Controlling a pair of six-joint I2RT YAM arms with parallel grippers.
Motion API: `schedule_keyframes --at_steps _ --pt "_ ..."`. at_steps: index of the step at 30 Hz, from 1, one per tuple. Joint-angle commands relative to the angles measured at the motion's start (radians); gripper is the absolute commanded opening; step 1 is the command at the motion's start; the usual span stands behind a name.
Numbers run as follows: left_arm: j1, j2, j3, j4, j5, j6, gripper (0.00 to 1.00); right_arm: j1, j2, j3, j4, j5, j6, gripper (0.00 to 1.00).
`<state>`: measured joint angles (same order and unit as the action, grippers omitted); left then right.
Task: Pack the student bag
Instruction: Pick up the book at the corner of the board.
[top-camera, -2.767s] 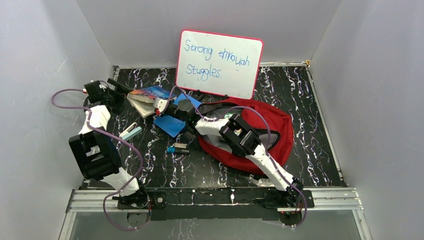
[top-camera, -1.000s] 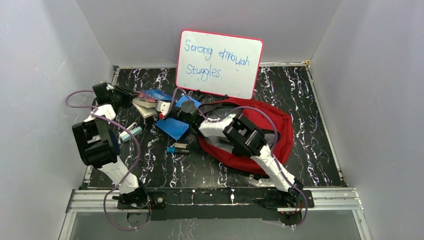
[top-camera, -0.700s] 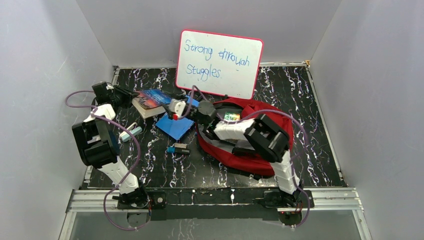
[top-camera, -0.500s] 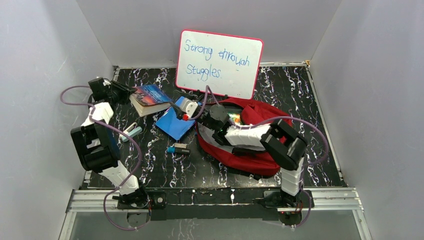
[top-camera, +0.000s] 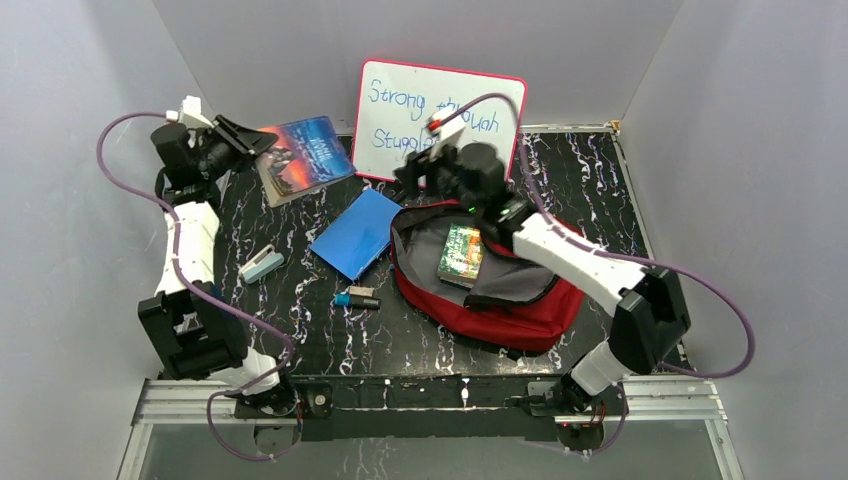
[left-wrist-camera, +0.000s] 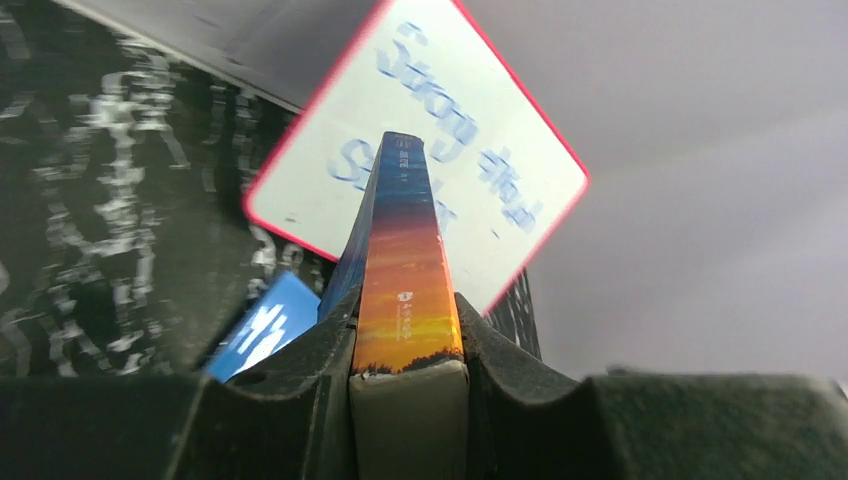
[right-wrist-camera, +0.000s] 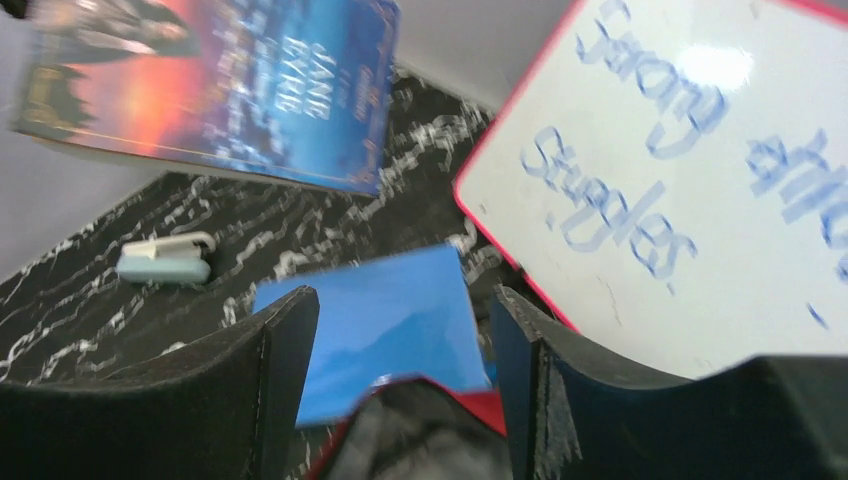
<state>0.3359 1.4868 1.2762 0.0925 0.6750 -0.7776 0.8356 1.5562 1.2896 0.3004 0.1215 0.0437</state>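
1 raised left arm (top-camera: 190, 235), jaws clamping book (top-camera: 303, 155).

Soft cloth student bag (top-camera: 505, 322), glossy-covered book (top-camera: 300, 155), polished marble-look table (top-camera: 600, 190).

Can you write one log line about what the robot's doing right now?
left end effector: shut on sunset-cover book, lifted | right end effector: open, empty | student bag: open, green book inside

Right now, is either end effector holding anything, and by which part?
The left end effector pinches the Jane Eyre book across its covers, at one end of the spine. The right end effector is open and empty.
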Motion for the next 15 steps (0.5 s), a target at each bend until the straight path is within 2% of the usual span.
schedule_keyframes --at_steps 1,4,7,12,15 --pt "-0.126 -0.094 0.078 0.175 0.258 -0.016 0.00 -0.195 -0.104 0.008 -0.279 -0.372 0.219 0.75" --pt "-0.240 -0.106 0.109 0.193 0.326 0.018 0.00 -0.286 -0.177 -0.020 -0.288 -0.531 0.226 0.80" --pt "-0.318 -0.149 0.089 0.253 0.355 0.040 0.00 -0.352 -0.283 -0.066 -0.273 -0.618 0.225 0.83" --pt "-0.440 -0.204 0.028 0.392 0.426 0.079 0.00 -0.392 -0.397 -0.132 -0.227 -0.750 0.262 0.86" --pt "-0.496 -0.222 -0.002 0.455 0.470 0.115 0.00 -0.392 -0.446 -0.162 -0.192 -0.776 0.276 0.87"
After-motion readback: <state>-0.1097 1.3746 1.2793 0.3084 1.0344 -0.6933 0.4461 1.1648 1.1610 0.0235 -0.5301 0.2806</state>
